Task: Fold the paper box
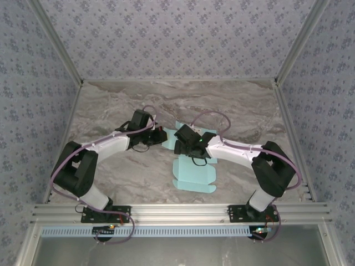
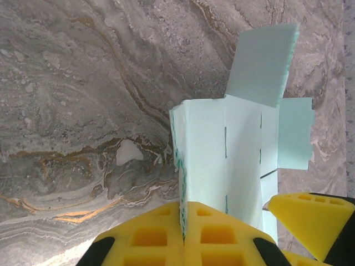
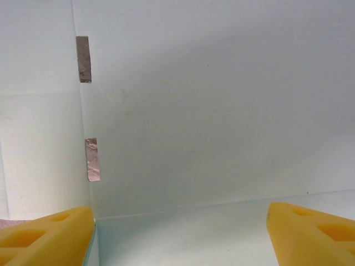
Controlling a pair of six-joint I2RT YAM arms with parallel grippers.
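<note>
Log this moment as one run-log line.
left pincer: shut on pale aqua card paper box edge | right pincer: open, facing box panel

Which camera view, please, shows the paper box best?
The top external view: the paper box appears nearly whole there, tabs included, though partly covered. Left wrist shows one folded end up close; right wrist, a close panel with two slots.

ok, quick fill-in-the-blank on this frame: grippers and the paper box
1. The left gripper is ____ on a folded edge of the paper box.
2. The right gripper hangs over the box with its jaws ____.
3. The fingers of both grippers are ____ in colour.
Missing words: shut; open; yellow.
</note>
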